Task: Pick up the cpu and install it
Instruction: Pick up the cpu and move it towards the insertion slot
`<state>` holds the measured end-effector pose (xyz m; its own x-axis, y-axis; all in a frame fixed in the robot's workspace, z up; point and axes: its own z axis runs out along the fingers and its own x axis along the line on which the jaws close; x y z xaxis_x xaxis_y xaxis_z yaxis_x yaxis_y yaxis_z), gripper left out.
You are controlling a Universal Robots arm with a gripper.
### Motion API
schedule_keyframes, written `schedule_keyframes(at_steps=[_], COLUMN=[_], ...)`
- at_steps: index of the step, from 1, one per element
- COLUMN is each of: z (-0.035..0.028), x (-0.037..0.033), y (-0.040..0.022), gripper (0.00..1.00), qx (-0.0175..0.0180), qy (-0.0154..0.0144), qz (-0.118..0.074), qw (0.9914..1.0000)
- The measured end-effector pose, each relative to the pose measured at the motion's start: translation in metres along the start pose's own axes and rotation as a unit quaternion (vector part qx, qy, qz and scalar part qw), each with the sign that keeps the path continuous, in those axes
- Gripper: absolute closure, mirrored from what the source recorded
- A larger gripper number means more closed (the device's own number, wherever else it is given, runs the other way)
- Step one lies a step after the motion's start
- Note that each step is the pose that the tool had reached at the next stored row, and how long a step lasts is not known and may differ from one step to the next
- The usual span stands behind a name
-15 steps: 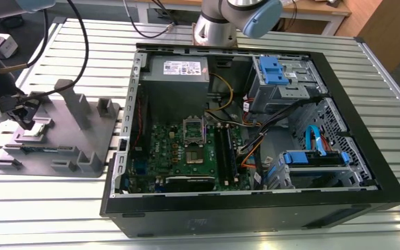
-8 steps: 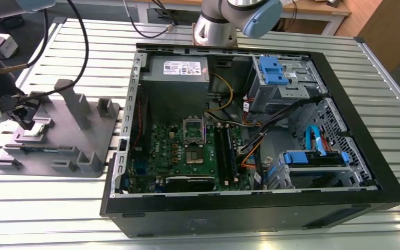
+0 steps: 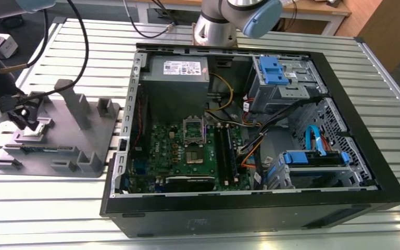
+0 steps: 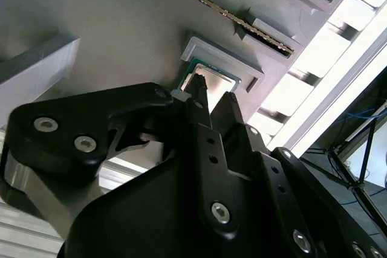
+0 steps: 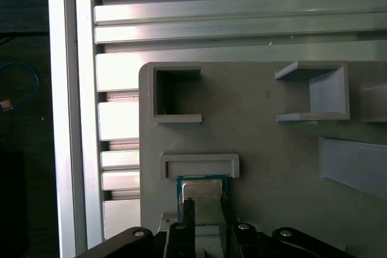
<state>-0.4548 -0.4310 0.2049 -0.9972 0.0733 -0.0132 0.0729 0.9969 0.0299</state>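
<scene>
cpu (image 5: 202, 187) lies flat in its pocket on the tray (image 5: 272, 149), top face open for a pick; pincer (image 5: 206, 205) right over it, can't tell if gripping; case (image 3: 255, 211) just beside tray

Computer case (image 3: 255, 216): one was present. Inside the case sat one motherboard (image 3: 186, 161), one power supply (image 3: 175, 78) and two blue drive brackets (image 3: 278, 70) (image 3: 315, 158). Beside the case, on the exterior view's left, stood one grey tray (image 3: 68, 138), carrying one cpu (image 5: 202, 188).
</scene>
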Motion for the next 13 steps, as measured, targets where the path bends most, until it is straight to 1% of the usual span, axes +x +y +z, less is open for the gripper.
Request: schedule_keyframes(at_steps=[1,2,3,4,6,8,9,13], z=[0.0,0.0,0.0,0.0,0.0,0.0001,0.0001,0.001], x=[0.0,0.0,0.0,0.0,0.0,0.0,0.0,0.0], y=[0.0,0.0,0.0,0.0,0.0,0.0,0.0,0.0], gripper=[0.65,0.65,0.59,0.59,0.47,0.47,0.41,0.41], qx=[0.0,0.0,0.0,0.0,0.0,0.0,0.0,-0.0001], qy=[0.0,0.0,0.0,0.0,0.0,0.0,0.0,-0.0002], qz=[0.0,0.0,0.0,0.0,0.0,0.0,0.0,0.0], qw=[1.0,1.0,1.0,1.0,1.0,1.0,1.0,1.0])
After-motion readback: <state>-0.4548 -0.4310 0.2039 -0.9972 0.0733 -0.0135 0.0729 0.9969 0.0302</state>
